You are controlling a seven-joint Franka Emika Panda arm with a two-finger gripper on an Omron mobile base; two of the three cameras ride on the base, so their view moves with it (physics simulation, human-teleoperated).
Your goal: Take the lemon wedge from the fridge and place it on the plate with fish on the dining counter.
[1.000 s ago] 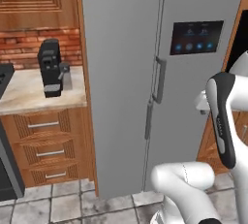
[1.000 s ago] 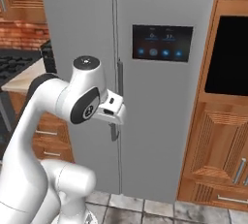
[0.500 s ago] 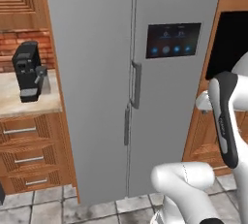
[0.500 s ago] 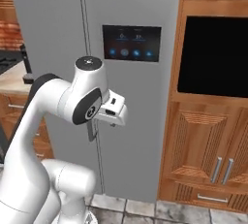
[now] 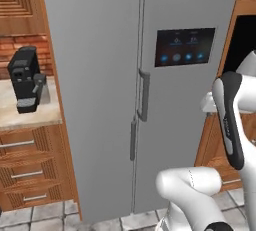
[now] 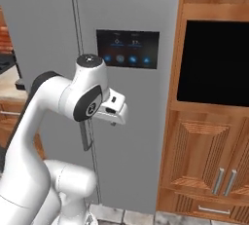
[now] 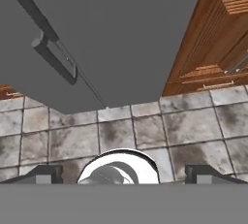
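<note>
1. So the fridge [image 5: 150, 75] is right in front of the robot, both grey doors shut tight. The dark touchscreen panel [image 5: 184, 46] with its little blue icons sits on the right-hand door, and the two vertical bar handles [image 5: 144, 95] meet at the seam between the doors.
2. Pincer [image 7: 124, 178]: the hand view has the two dark fingertips [image 7: 44, 173] sitting far apart at the bottom, so it's spread wide with nothing between them. It's pointing down at the grey tiled floor [image 7: 126, 136] in front of the fridge, not touching anything.
3. In the right base view the arm is folded up in front of the fridge doors, hand hanging about level with a door handle.
4. Left of the fridge there's a marbled counter [image 5: 30, 117] on wooden drawers, with a black coffee machine [image 5: 26, 77] standing on it against a brick wall.
5. Right of the fridge is a black wall oven [image 6: 214, 62] framed in wood, cabinet doors below it.
</note>
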